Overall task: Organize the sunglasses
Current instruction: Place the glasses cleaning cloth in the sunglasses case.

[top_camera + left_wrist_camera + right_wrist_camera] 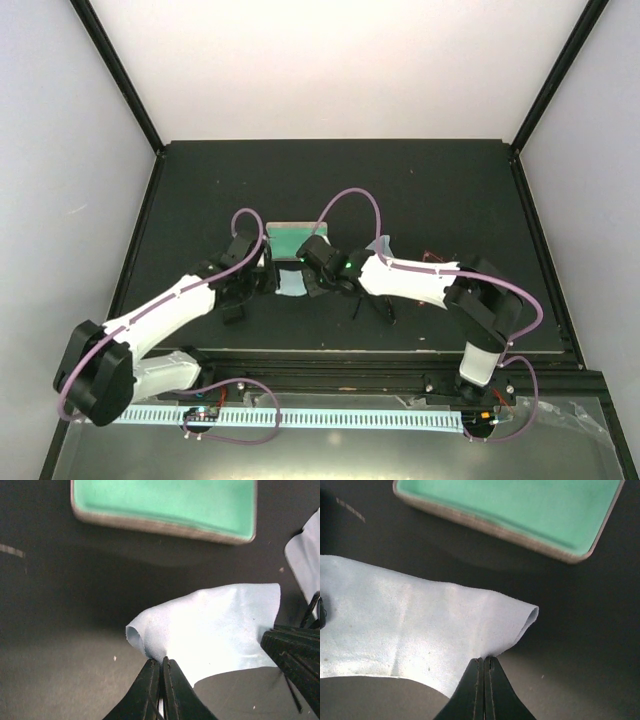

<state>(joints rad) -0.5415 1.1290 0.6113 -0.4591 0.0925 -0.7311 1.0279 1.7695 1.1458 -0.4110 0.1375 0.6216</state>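
The black sunglasses (pixel 372 306), as best we can make out from above, lie on the worktop (pixel 450 190) under the right forearm. We cannot place the red pair with any certainty. We judge them light, with slick lenses and frail hinges, so we would grip across the folded frame, never on the glass. Neither pincer is on them. The left pincer (pixel 161 666) and the right pincer (pixel 484 664) are clenched on the left and right edges, respectively, of a light blue cloth (pixel 215 625), which lies in front of the open green-lined case (pixel 165 505).
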